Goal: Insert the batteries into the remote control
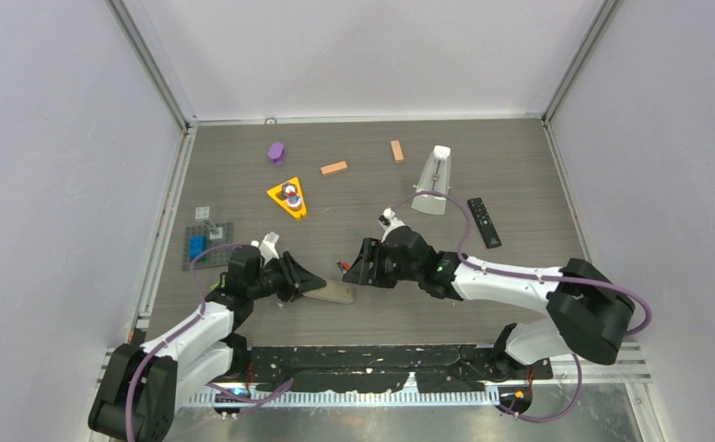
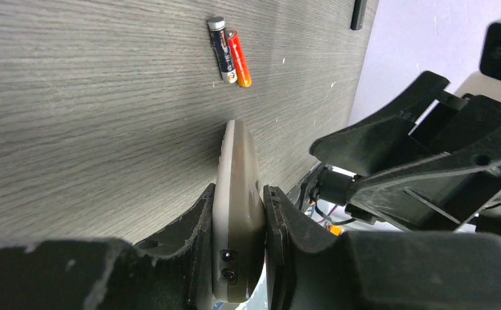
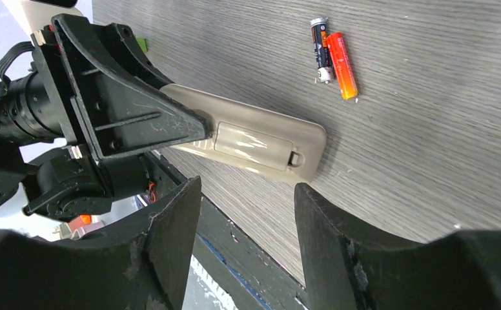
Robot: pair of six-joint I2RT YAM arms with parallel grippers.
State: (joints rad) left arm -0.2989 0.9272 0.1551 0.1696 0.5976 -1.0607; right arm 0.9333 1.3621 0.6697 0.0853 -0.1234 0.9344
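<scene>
Left gripper [image 2: 239,194] pinches one end of the beige remote [image 3: 254,142], and the right gripper [image 3: 246,192] hangs spread wide by its free end. Two batteries [image 3: 332,55], one dark and one red-orange, lie side by side just beyond it on the grey wood-grain table [image 1: 501,147], with white walls [image 1: 363,55] around.

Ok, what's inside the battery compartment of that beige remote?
Nothing inside shows: the cover is shut on the remote, which the left gripper holds. The black battery and orange battery lie outside on the table.

End of remote [image 3: 261,142] behind left pincer [image 3: 195,128]
</scene>
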